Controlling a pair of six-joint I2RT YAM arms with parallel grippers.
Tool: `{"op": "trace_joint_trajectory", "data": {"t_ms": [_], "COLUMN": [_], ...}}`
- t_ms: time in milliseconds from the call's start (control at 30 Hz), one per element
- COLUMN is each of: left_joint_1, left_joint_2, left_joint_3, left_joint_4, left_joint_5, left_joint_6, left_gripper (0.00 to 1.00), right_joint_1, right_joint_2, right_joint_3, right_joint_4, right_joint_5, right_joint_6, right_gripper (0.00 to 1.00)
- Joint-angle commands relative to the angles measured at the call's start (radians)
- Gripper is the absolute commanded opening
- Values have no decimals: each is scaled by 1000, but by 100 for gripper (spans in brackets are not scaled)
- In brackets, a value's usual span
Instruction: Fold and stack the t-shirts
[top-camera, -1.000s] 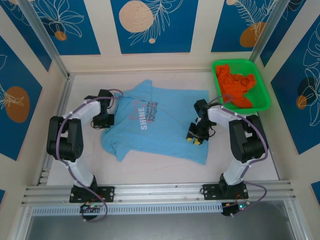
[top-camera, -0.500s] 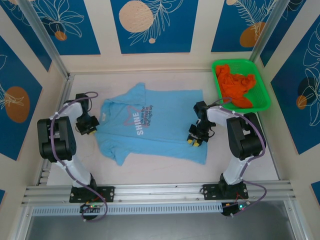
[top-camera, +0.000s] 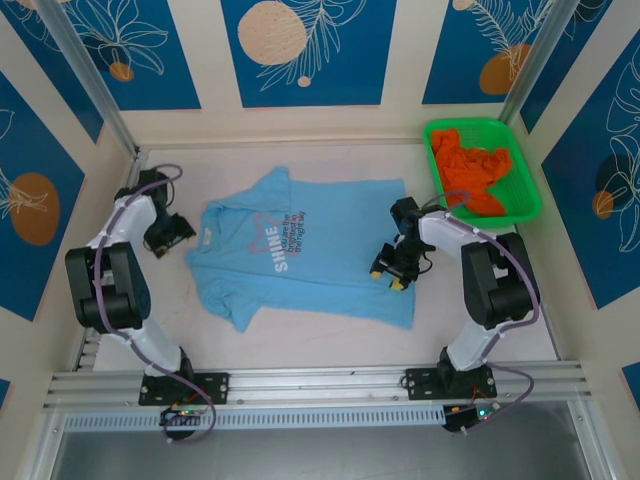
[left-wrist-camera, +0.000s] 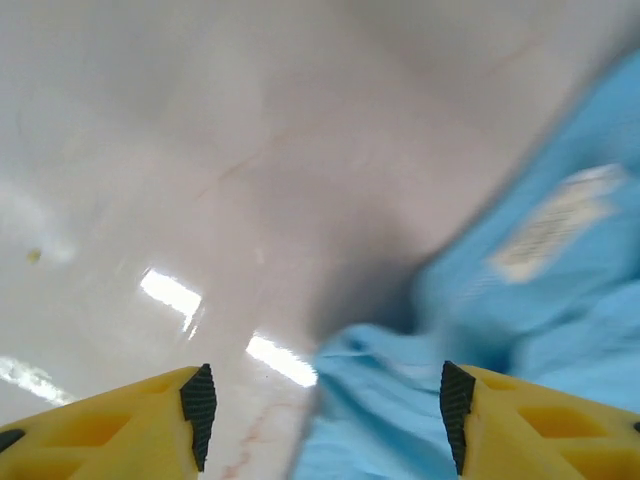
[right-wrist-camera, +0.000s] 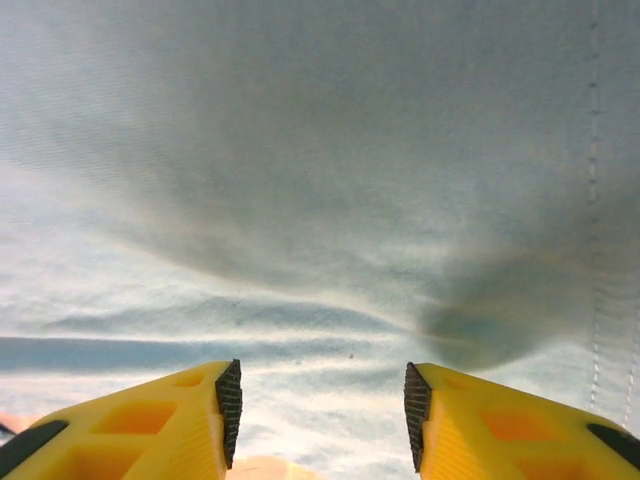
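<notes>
The left gripper (top-camera: 172, 233) has pulled the blue t-shirt (top-camera: 310, 265) flat and slid off to the left, fingers spread. The right gripper (top-camera: 390, 274), spread too, rests on it. Folding can likely start now.

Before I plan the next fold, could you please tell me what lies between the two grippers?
The light blue t-shirt lies spread out between the left gripper and the right gripper, which sits over its right part; the top view shows this.

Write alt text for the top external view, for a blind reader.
A light blue t-shirt lies spread on the table, the left gripper beside its collar end, the right gripper over its hem end. An orange t-shirt lies crumpled in a green basket.
</notes>
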Motion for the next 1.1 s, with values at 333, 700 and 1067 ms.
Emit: {"op": "trace_joint_trajectory", "data": {"t_ms": [333,700,1067], "left_joint_1": [-291,-278,-138], "left_joint_2": [254,578,723], "left_joint_3": [212,540,731], "left_joint_4": [63,21,-43], "left_joint_5": [95,49,53], "left_joint_6": [55,105,65], "left_gripper": [19,18,21], "right_joint_1": [-20,-68,-128], "right_joint_2": [121,422,656], "right_joint_3": [220,564,844], "right_joint_4": [1,-89,-204], "right_joint_5": [14,42,73], "right_joint_6": [43,63,86], "right_gripper": [40,38,39]}}
